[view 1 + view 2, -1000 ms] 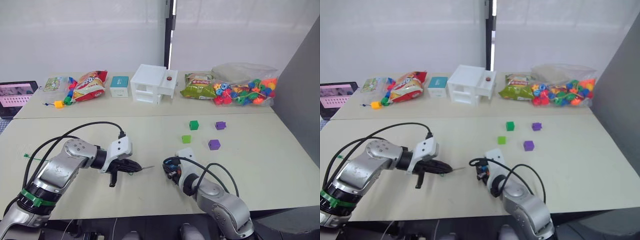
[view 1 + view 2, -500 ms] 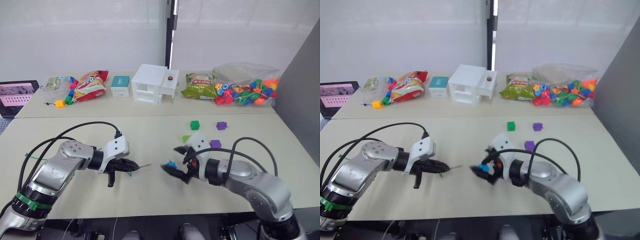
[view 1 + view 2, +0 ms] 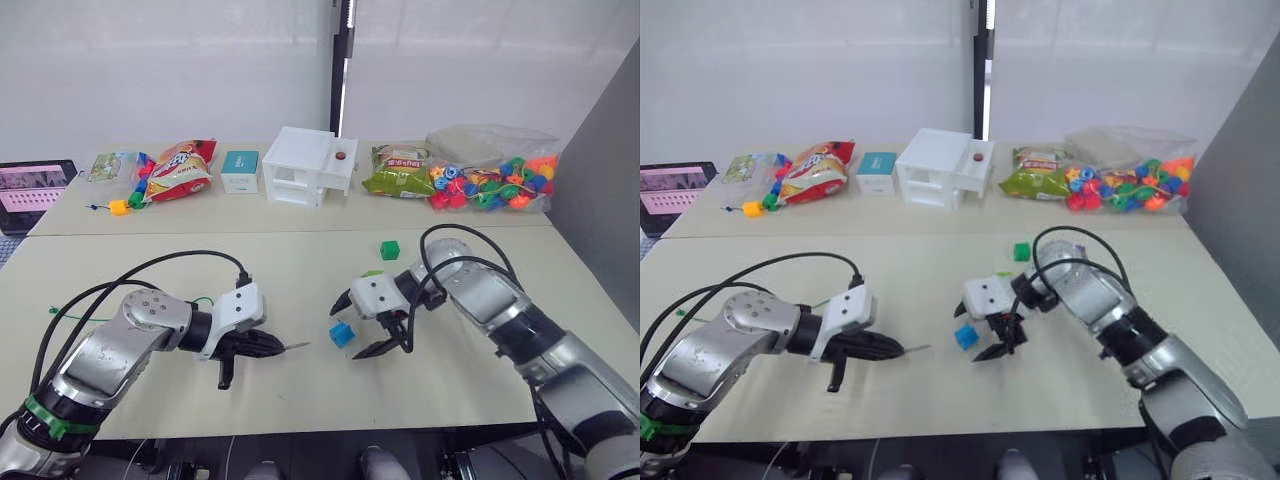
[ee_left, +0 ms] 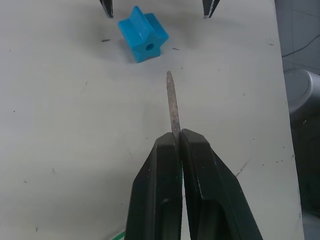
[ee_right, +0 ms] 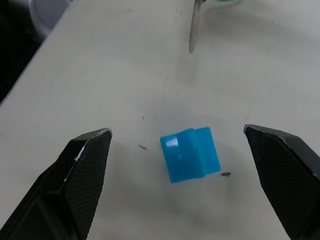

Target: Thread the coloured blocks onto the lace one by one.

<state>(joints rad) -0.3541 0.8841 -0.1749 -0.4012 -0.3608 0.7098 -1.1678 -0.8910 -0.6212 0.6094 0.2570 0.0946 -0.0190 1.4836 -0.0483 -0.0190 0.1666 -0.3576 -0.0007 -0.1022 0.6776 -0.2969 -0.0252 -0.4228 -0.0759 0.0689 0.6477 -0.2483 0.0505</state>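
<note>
Nearest the robot, the left claw lies low over the pale worktop, its two black fingers pressed together on the lace. The stiff pale tip juts out past the fingertips and points at the light blue block; the thin green cord of the lace trails back behind the left arm toward the worktop's left edge.

The light blue block sits free on the worktop, just beyond the lace tip and not touching it. In the left wrist view its round hole faces the tip.

The right claw hangs just beside the block with its fingers spread wide, one on each side, neither touching it. In the right wrist view the block lies between the two open fingertips.

A little farther back, a green block rests on the worktop beyond the right arm; another green block peeks out behind the right claw's white housing.

Along the far edge, from the left, lie a tablet, a short bead string with a yellow cube, a red snack bag, a small teal box, a white box, a green snack bag and a clear bag of mixed beads.
</note>
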